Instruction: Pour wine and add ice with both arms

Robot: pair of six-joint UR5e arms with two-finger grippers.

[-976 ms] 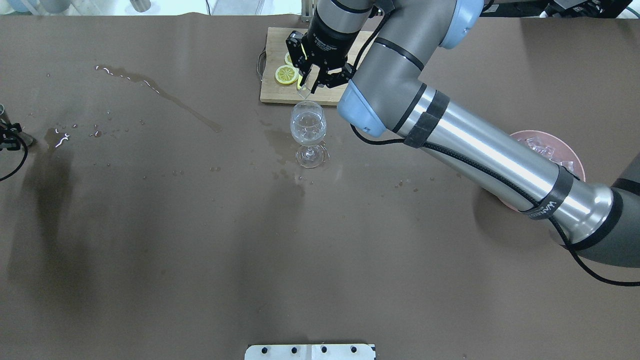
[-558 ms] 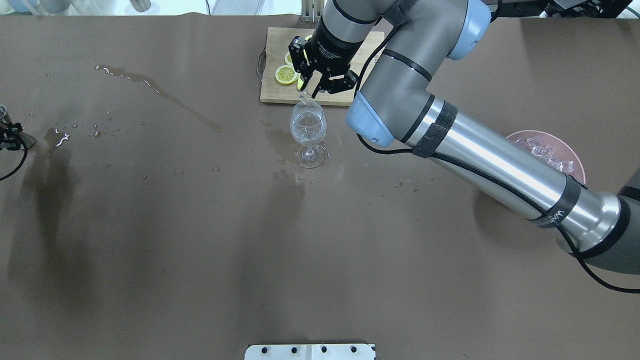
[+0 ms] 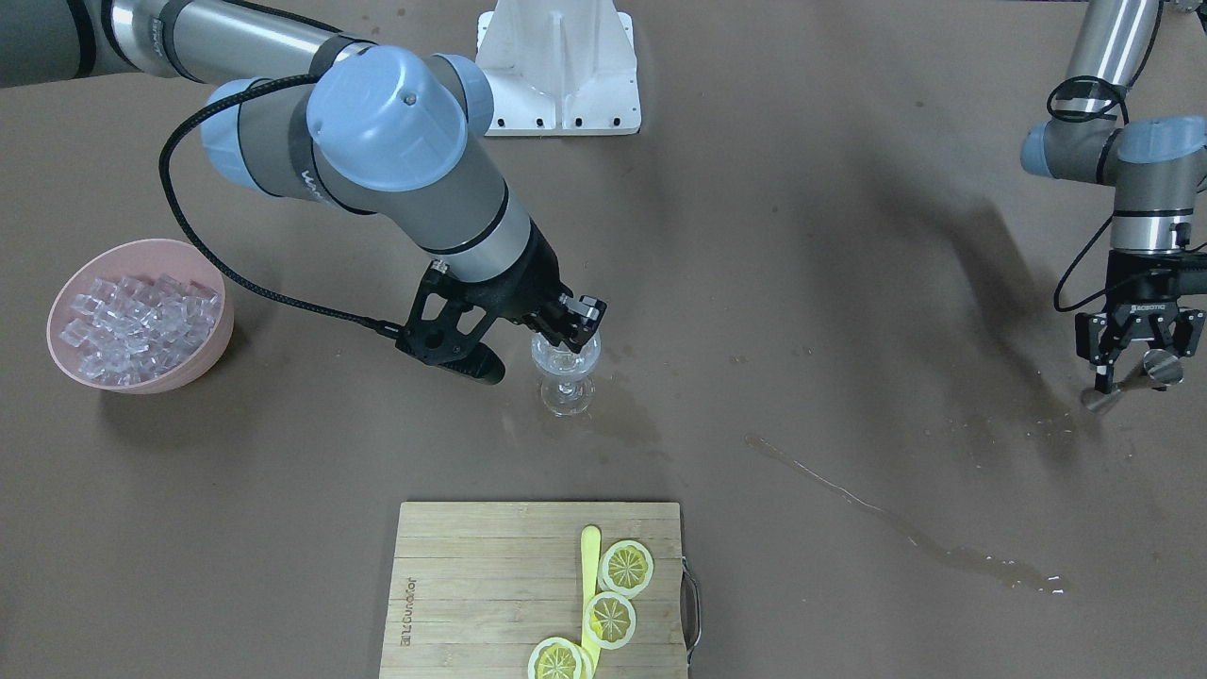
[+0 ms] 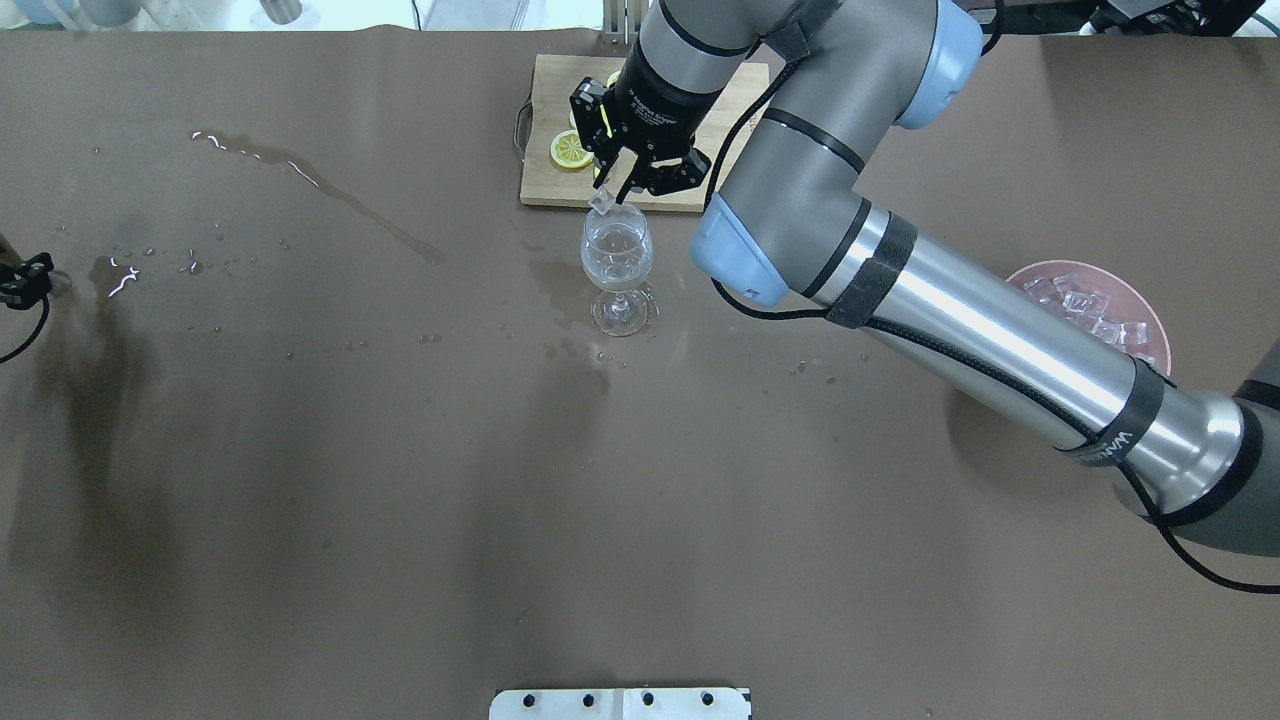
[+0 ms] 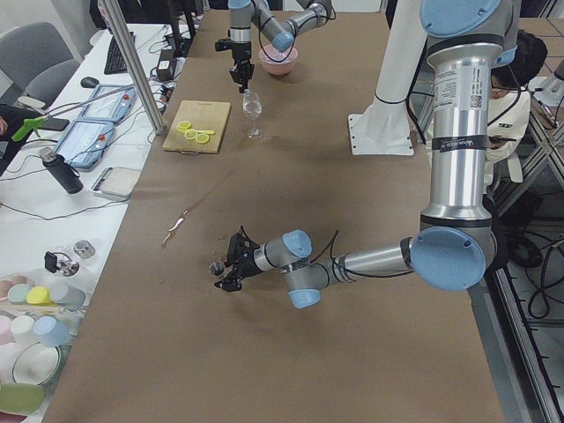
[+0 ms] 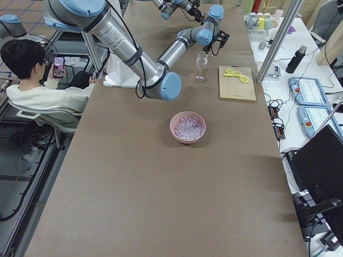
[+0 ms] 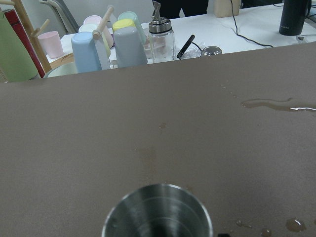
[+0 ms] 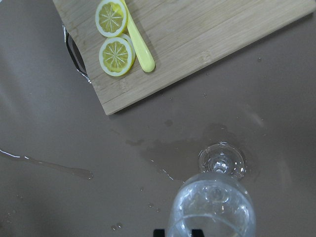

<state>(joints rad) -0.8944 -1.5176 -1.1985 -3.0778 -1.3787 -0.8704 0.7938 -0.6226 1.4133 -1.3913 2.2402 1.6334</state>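
Note:
A clear wine glass stands mid-table with a little clear wine in its bowl. My right gripper hangs just over the glass's far rim, shut on one small ice cube. It also shows in the front view. In the right wrist view the glass is directly below. More ice fills a pink bowl. My left gripper is far off at the table's end, opening around a small metal cup, which fills the bottom of the left wrist view.
A wooden cutting board with lemon slices and a yellow tool lies just beyond the glass. Wet streaks and drops mark the brown cover. The white base block stands at the robot's side.
My right gripper has come slightly nearer with the ice cube, now just over the glass's rim. The left gripper has begun to open at the overhead view's left edge.

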